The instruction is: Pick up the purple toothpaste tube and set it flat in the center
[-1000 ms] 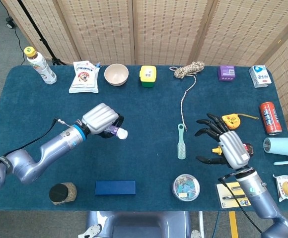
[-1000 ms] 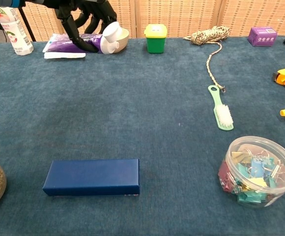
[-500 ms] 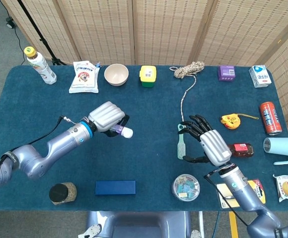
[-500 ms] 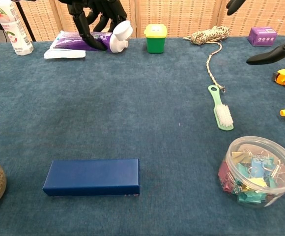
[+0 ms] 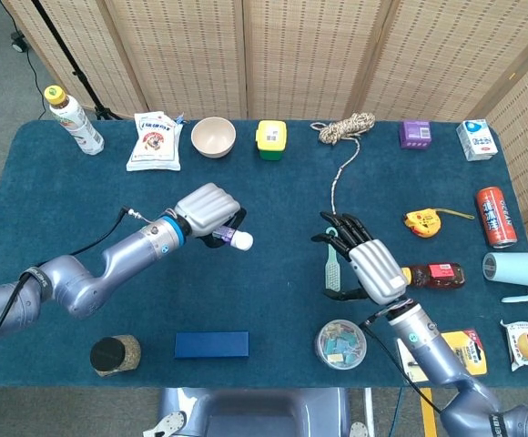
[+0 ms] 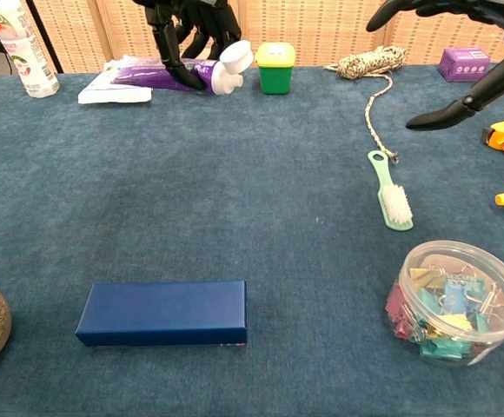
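My left hand (image 5: 208,212) grips the purple toothpaste tube (image 6: 169,73) above the table, left of the middle. The tube lies roughly level, and its white cap (image 5: 242,240) sticks out to the right of the fingers. In the chest view the left hand (image 6: 191,26) shows at the top edge, with its dark fingers wrapped around the tube. My right hand (image 5: 366,262) hovers open over the green brush (image 5: 331,269), fingers spread. At the top right of the chest view the right hand (image 6: 460,52) also holds nothing.
A blue box (image 5: 211,344), a tub of clips (image 5: 340,343) and a round brown object (image 5: 115,355) lie near the front edge. A bowl (image 5: 214,137), a green container (image 5: 270,139), a rope (image 5: 348,129), a snack bag (image 5: 153,140) and a bottle (image 5: 75,120) line the back.
The left hand has carried the tube to the right, toward the middle. The right hand has moved left from the table's right side to above the green brush.
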